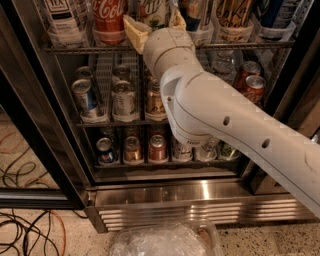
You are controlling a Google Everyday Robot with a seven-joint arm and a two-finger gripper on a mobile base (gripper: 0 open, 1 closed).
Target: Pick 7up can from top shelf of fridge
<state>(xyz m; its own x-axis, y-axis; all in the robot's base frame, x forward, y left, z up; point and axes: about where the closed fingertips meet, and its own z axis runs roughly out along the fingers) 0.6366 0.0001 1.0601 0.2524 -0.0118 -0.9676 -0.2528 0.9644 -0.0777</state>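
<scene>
The 7up can (153, 11), white with green lettering, stands on the top shelf (75, 49) of the fridge (190, 194), between a red Coca-Cola can (108, 17) and a darker can to its right. Only its lower part shows at the top edge of the view. My gripper (151, 16) is at the top shelf's front edge with its cream fingers (135, 31) spread, one on each side of the 7up can. The fingers look open around it. My white arm runs down to the lower right and hides part of the middle racks.
A clear labelled bottle (62, 15) stands at the top left. Cans (124, 97) fill the middle rack, red cans (252, 85) sit at right, more cans (132, 149) stand below. The open door's dark frame (35, 150) is at left. Cables (20, 225) and a plastic tub (160, 241) lie on the floor.
</scene>
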